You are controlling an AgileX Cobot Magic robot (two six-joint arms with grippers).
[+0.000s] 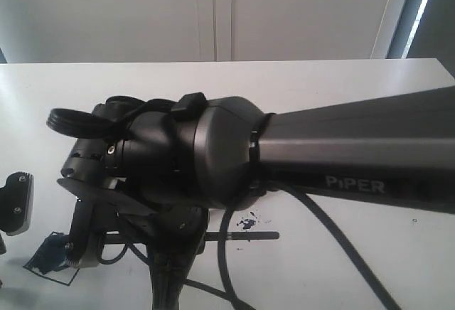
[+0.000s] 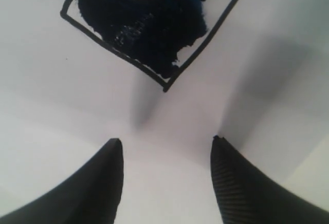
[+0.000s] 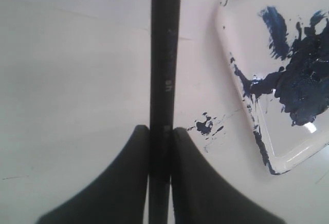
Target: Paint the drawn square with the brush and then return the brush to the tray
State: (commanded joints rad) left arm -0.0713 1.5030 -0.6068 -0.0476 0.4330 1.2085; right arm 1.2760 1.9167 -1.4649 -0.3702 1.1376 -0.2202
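Note:
In the right wrist view my right gripper (image 3: 160, 129) is shut on the brush (image 3: 165, 54), a long black stick that runs straight out between the fingers just above the white table. Its tip is out of that view. The tray (image 3: 245, 39), white with a big dark-blue paint patch, lies beside the brush and apart from it. In the exterior view the brush (image 1: 245, 235) shows as a thin stick under the right arm, which hides the tray. The drawn square (image 2: 139, 23), mostly smeared dark blue, lies just ahead of my open, empty left gripper (image 2: 167, 141). The drawn square (image 1: 50, 257) is at the lower left.
The right arm (image 1: 341, 153) fills the middle of the exterior view and reaches across to the left. Part of the left arm (image 1: 15, 203) shows at the left edge. Dark paint specks (image 1: 247, 221) (image 3: 205, 126) dot the table near the tray. A cable (image 1: 334, 239) hangs below the arm.

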